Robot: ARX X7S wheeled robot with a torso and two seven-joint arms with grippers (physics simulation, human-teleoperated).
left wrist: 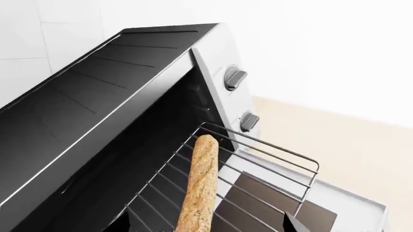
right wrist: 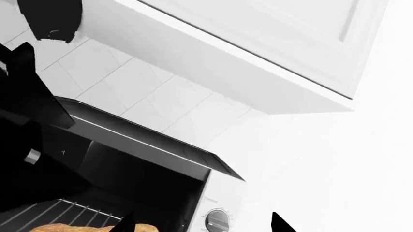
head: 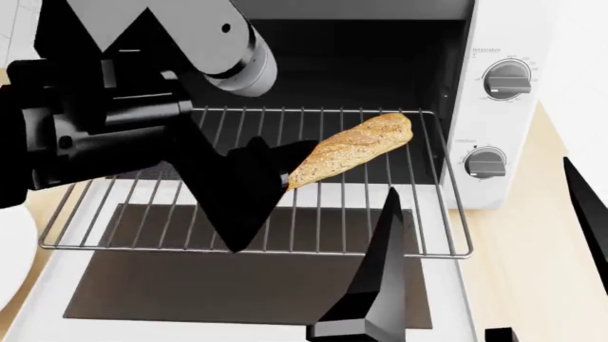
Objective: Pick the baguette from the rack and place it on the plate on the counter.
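Observation:
The golden-brown baguette lies diagonally on the silver wire rack, which is pulled out of the open oven. My left gripper is open at the baguette's near end, which its dark finger hides. In the left wrist view the baguette runs between the two wide-apart fingertips of the left gripper, over the rack. My right gripper is open and empty, in front of the rack's right side. The white plate's edge shows at far left on the beige counter.
The white toaster oven has two knobs on its right panel. Its dark glass door lies open below the rack. In the right wrist view I see the oven top, a knob and a white wall cabinet.

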